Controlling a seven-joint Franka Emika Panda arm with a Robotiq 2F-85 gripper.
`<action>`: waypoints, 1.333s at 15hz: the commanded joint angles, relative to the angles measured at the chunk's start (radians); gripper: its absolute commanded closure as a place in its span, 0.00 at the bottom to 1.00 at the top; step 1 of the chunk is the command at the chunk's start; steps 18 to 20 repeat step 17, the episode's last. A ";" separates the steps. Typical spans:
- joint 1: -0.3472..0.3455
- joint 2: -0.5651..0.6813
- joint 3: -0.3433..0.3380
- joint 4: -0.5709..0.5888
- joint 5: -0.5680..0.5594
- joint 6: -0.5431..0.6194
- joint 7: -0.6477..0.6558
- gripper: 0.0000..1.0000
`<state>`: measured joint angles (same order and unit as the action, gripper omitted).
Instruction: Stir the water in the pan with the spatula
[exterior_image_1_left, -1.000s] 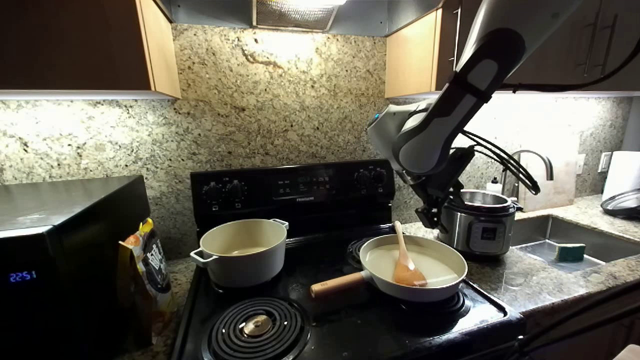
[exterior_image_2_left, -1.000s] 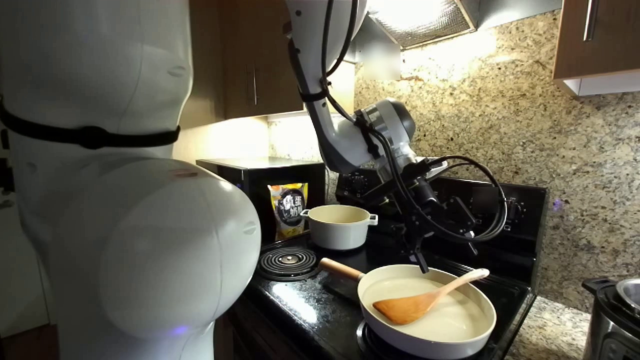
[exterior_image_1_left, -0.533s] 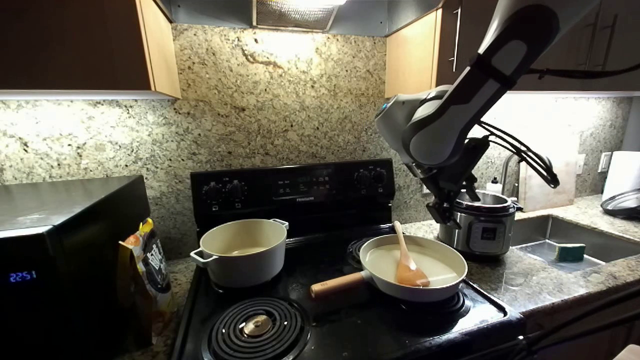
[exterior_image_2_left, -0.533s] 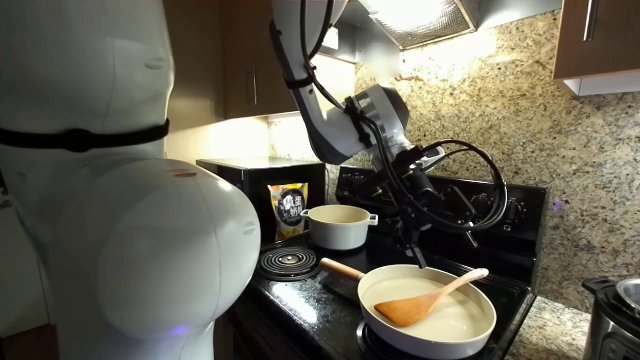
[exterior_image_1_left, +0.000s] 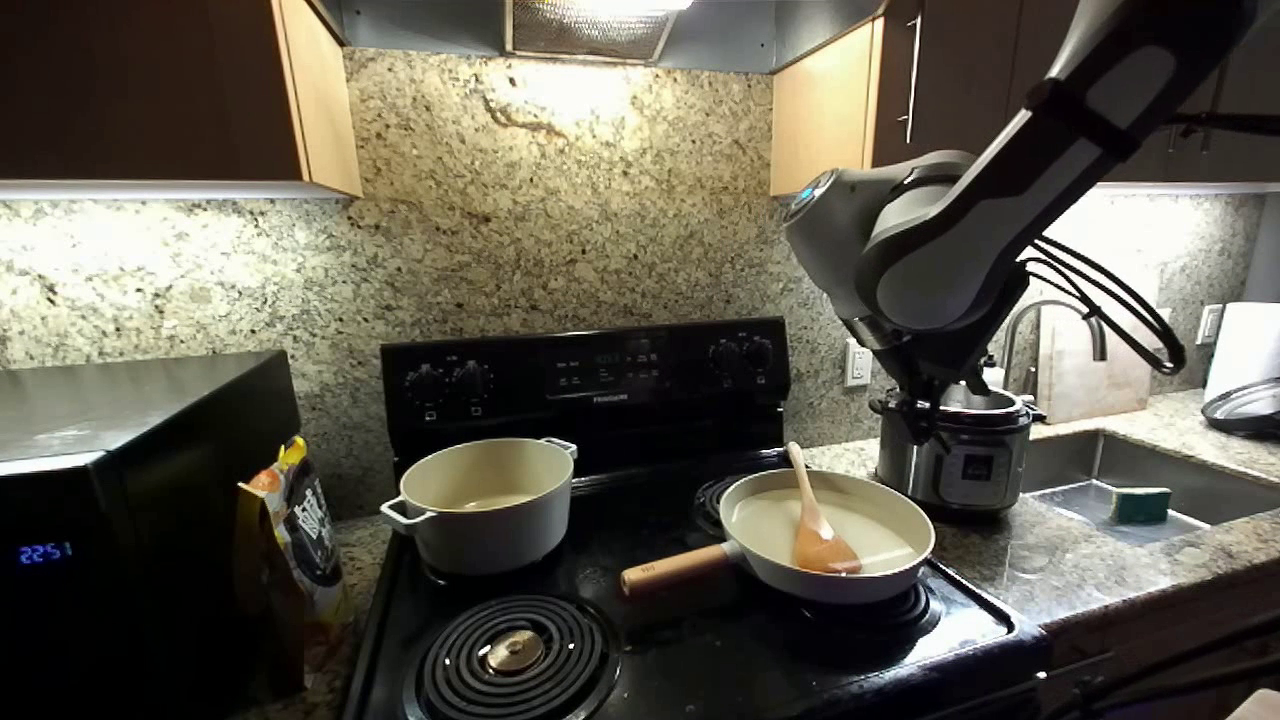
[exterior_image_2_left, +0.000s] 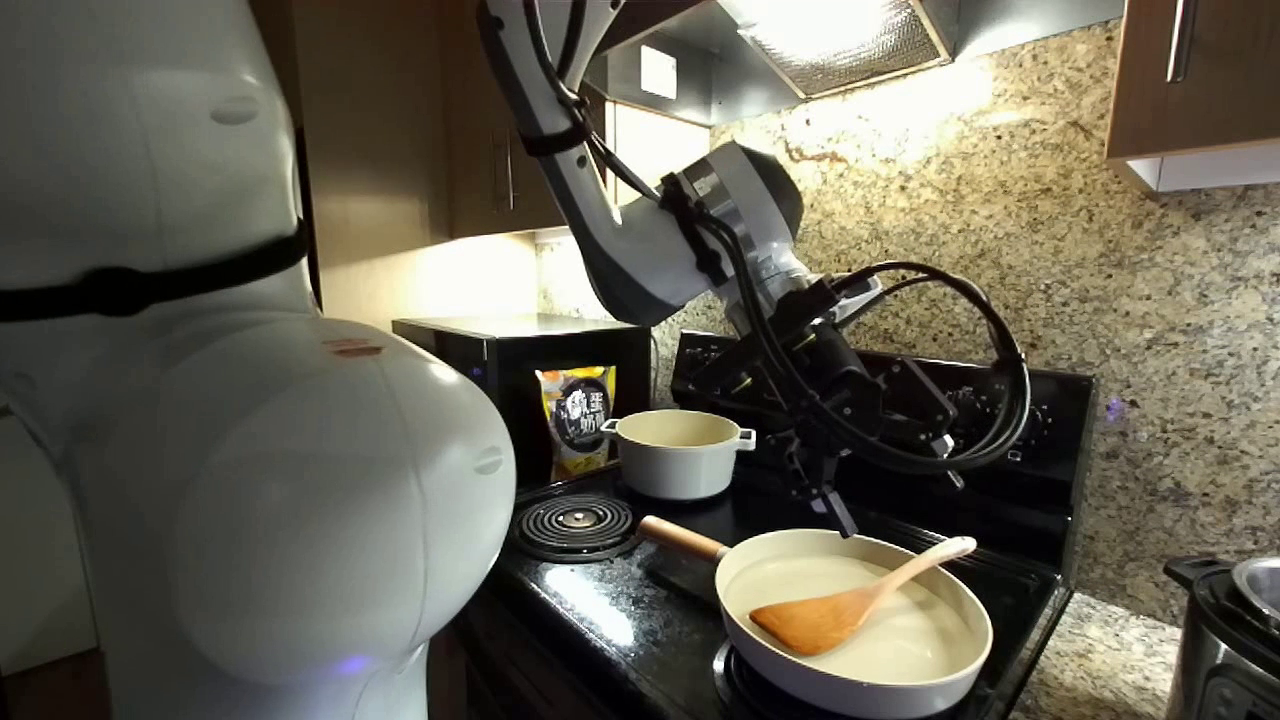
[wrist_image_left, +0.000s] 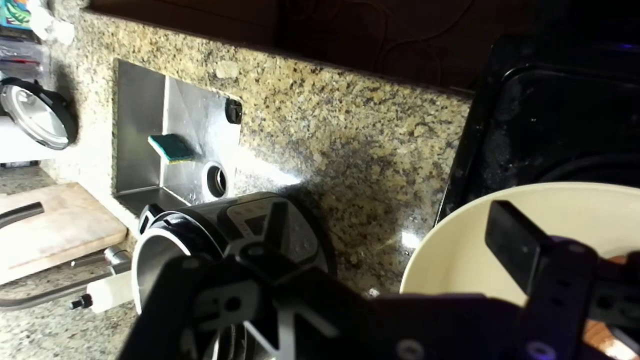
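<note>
The cream-white pan (exterior_image_1_left: 840, 590) (exterior_image_2_left: 850, 690) sits on a stove burner, its wooden handle pointing away from the cooker side. Pale water (exterior_image_1_left: 875, 525) (exterior_image_2_left: 915, 635) lies shallow inside, hard to make out. Resting in it is the wooden spatula (exterior_image_1_left: 822, 545) (exterior_image_2_left: 815, 622), blade down on the pan floor, handle leaning over the rim. My gripper (wrist_image_left: 392, 225) is open, its two fingers wide apart with nothing between them. In the wrist view the right finger (wrist_image_left: 515, 242) overlaps the pan's inside. Brown patches behind it, at the lower right, seem to be the spatula, mostly hidden.
A steel cooker (exterior_image_1_left: 965, 465) (wrist_image_left: 240, 220) stands on the counter close to the pan and gripper. Beside it is a sink (wrist_image_left: 190, 115) holding a green sponge (wrist_image_left: 172, 147). The deeper cream pot (exterior_image_1_left: 490, 535) (exterior_image_2_left: 676, 470) occupies a rear burner; a snack bag (exterior_image_2_left: 578, 420) leans by the microwave.
In an exterior view the arm and open gripper have shifted right, away from the spatula's handle tip. The spatula's blade has slid very slightly in the pan. The pan stays put.
</note>
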<state>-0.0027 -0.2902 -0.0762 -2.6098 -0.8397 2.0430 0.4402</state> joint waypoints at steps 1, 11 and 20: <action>-0.047 -0.104 0.023 -0.094 -0.057 0.063 0.057 0.00; -0.071 -0.127 0.027 -0.088 -0.027 0.062 0.033 0.00; -0.071 -0.127 0.027 -0.089 -0.027 0.063 0.033 0.00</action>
